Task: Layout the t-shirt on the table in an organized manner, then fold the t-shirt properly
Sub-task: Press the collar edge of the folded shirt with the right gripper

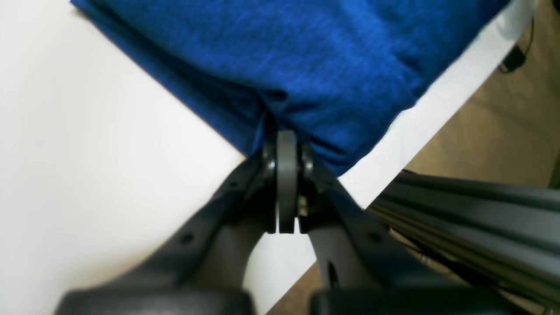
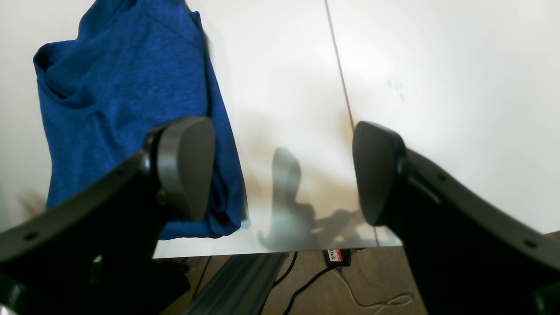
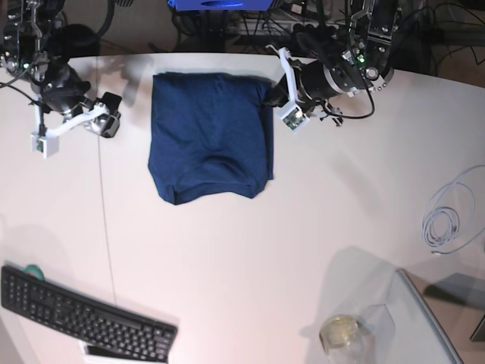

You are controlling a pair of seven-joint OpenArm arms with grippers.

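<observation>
The t-shirt [image 3: 211, 135] was partly folded on the table [image 3: 303, 227]; its corner was pinched by the left gripper [image 1: 286, 144], the right gripper [image 2: 282, 170] held wide and empty.

— How's the light?

— Bright from overhead. The table [image 3: 250, 250] is washed almost blank white in both my wrist views, with glare off its surface.

— Shadows?

— Soft grey ones of my right gripper [image 2: 284, 170] smear across the gloss near the edge.

— Focus?

— My own fingers [image 1: 286, 175] are blurred up close; the t-shirt [image 1: 306, 57] knit is soft and oversaturated. The base view is sharper but dimmer, pinkish, and bowed at the corners.
</observation>
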